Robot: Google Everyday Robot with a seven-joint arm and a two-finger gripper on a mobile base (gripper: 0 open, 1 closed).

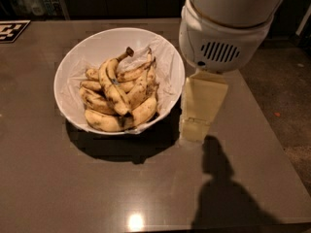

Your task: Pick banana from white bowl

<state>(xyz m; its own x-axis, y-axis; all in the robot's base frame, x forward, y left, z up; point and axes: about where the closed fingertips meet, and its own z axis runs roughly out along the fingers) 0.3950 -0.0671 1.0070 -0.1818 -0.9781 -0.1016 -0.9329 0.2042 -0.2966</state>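
The white bowl (73, 62) stands on the brown table, left of centre, with a thin white liner sheet inside. It holds several spotted overripe bananas. The banana (111, 85), the longest curved one with a dark stem pointing up right and a tiny blue sticker, lies on top of the pile. My gripper (193, 130) hangs from the white arm housing (221, 28) just right of the bowl's rim, well above the table, outside the bowl and holding nothing I can see.
A black-and-white marker tag (12, 30) lies at the table's far left corner. The table's right edge (269, 130) borders the dark floor. The arm's shadow falls on the table at front right.
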